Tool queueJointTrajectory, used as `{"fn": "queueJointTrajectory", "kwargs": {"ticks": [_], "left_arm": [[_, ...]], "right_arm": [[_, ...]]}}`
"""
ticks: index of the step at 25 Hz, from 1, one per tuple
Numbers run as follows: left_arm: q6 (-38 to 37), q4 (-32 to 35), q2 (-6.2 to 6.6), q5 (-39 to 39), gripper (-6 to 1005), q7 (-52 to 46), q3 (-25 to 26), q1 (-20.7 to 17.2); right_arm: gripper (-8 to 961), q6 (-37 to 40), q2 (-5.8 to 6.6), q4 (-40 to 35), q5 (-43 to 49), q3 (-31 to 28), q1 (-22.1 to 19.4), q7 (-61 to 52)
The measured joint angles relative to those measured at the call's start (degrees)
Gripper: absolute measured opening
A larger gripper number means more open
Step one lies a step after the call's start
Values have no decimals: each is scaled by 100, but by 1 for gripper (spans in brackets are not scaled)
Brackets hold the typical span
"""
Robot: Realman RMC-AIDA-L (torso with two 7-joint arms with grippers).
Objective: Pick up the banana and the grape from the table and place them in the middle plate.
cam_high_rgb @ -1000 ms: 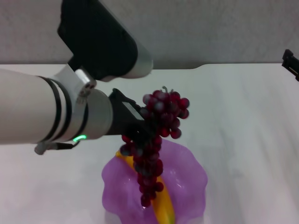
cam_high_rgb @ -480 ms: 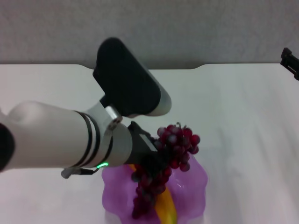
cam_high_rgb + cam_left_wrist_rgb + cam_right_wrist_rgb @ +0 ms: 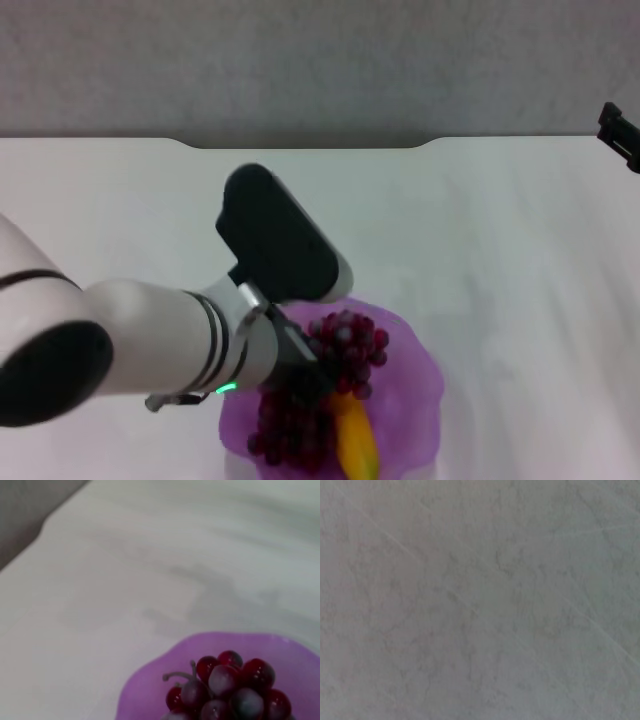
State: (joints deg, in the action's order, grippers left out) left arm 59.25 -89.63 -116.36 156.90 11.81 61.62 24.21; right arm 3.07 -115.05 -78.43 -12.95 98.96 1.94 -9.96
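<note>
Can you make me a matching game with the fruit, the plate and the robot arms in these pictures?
Things:
1. the banana
2. the grape
3. the middle plate
4. the right gripper

Descriptions:
A. see-through purple with a wavy rim
B. dark red-purple and round, in a bunch
C. yellow-orange, lying in the dish partly under other fruit
D. black, at the far right edge of the head view, away from the plate

Pairs: 1-C, 2-B, 3-A, 4-D

The left gripper is down at the grape over the plate.
</note>
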Motion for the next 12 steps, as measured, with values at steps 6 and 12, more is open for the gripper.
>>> {"fn": "queueJointTrajectory", "kwargs": {"ticks": [6, 12], "left_arm": [[-38, 117, 0, 32, 232, -1, -192, 53], [18, 123, 0, 32, 231, -1, -249, 119]], "right_arm": [[880, -8, 0, 4, 2, 1, 0, 3], [880, -9, 0, 4, 4, 2, 10, 3]]}}
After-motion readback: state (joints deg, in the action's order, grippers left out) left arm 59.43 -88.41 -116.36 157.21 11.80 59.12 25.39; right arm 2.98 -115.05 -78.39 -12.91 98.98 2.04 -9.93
